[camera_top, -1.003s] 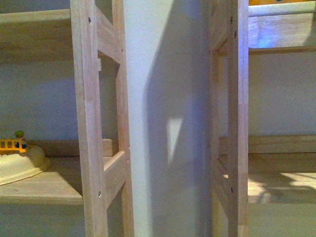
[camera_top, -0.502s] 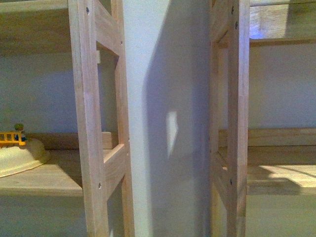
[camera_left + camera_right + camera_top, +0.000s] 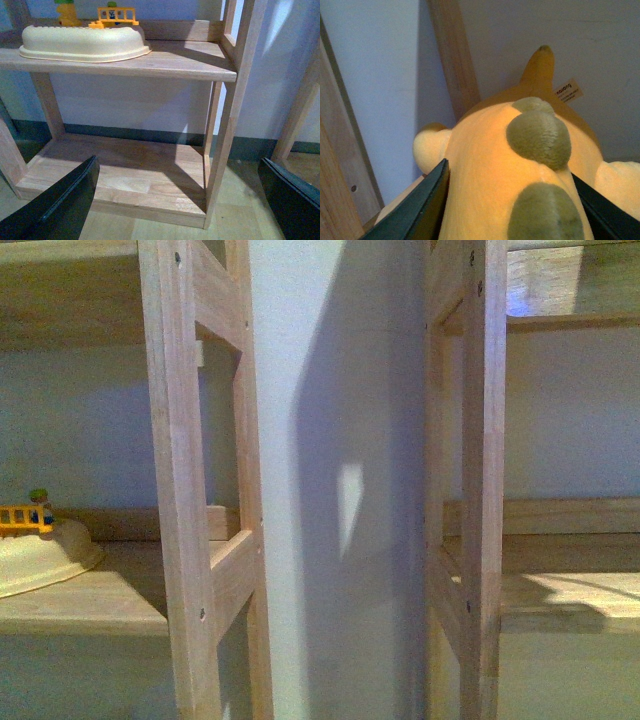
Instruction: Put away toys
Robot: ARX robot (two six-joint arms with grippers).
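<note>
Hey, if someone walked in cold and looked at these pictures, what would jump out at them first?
The orange-yellow plush animal with olive-green spots fills the right wrist view, gripped between the right gripper fingers, with wooden shelf posts close behind it. Next, the cream tray holding small yellow plastic toys sits on the left wooden shelf, above a bare lower board. The left gripper hangs open and empty there.

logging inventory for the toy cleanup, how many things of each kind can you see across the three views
plush animal: 1
cream tray: 1
small plastic toys on the tray, orange fence and yellow figure: 2
wooden shelf units, left and right: 2
total: 6
</note>
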